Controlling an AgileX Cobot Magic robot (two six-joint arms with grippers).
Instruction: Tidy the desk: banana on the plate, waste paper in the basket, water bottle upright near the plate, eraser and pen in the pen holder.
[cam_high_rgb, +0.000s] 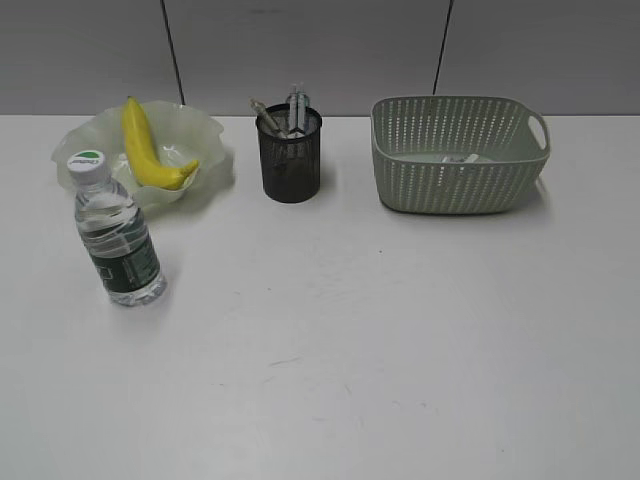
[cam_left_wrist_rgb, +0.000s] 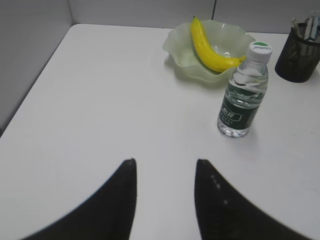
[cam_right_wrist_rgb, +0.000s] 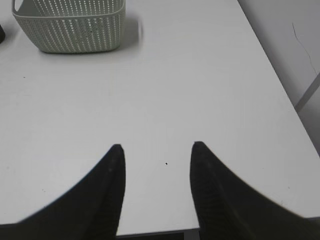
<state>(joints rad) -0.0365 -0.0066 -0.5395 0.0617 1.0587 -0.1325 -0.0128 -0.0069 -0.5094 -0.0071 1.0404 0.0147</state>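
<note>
Both tools hang empty with jaws apart over bare tabletop (cam_high_rgb: 350, 350); the left tool (cam_left_wrist_rgb: 165, 165) is the nearer to the upright bottle (cam_left_wrist_rgb: 243, 95), ahead to its right beside the plate (cam_left_wrist_rgb: 186, 52) holding the banana (cam_left_wrist_rgb: 207, 45). Everything looks put away.

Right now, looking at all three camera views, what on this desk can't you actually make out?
- Eraser: none visible; the pen holder mesh hides its contents below the rim in the exterior view.
- Pen holder in the left wrist view: cut off by the right edge.
- Waste paper: only a white scrap shows past the basket wall; any print is too small to make out.
- Basket in the right wrist view: cut off by the top edge, inside unseen.
</note>
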